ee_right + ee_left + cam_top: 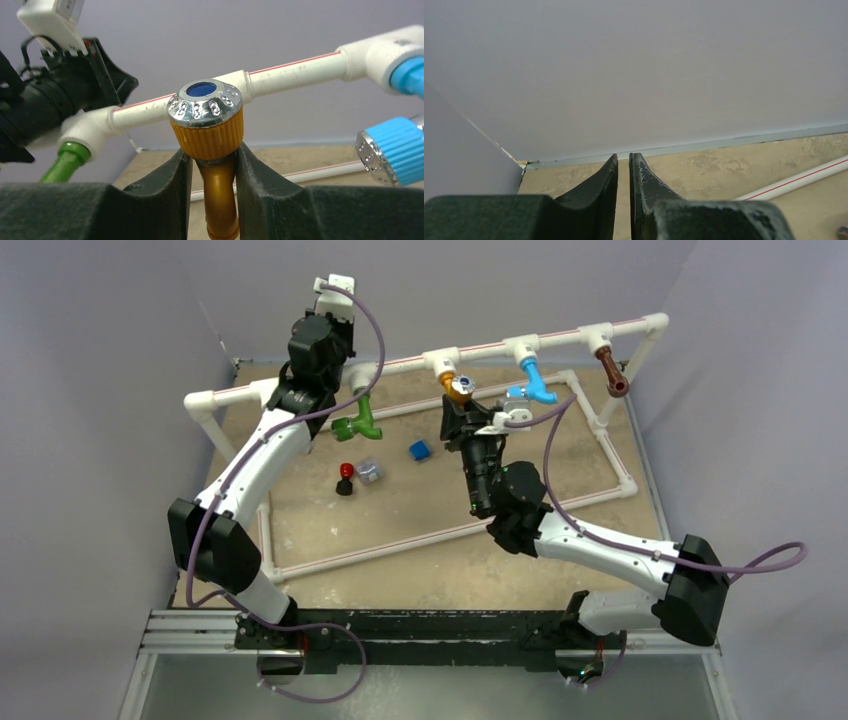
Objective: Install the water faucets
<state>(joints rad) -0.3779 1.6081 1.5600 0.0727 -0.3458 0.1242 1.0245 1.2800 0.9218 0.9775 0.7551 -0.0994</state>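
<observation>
— Along the far rail of the pipe frame (pixel 480 353), what hangs?
— Four: the green faucet (pixel 358 422) towards the worktop's (pixel 430 515) far-left corner, the orange faucet (pixel 207 132) mid-rail, the blue faucet (pixel 535 380) just beside it, the brown faucet (pixel 612 373) near the far-right corner.
— And the fingers?
— The right fingers (pixel 165 190) pinch the orange one's neck under its ridged collar. The left fingers (pixel 601 192) are nearly pressed together, empty, near the rail's left end.
— Anything crowding?
— The blue faucet's collar, close on the right. A blue block (pixel 420 450) lies mid-worktop.

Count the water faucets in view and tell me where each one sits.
4. They hang along the raised white pipe, left to right: green faucet, orange faucet gripped by the right gripper, blue faucet, brown faucet. None looks hidden.
</observation>
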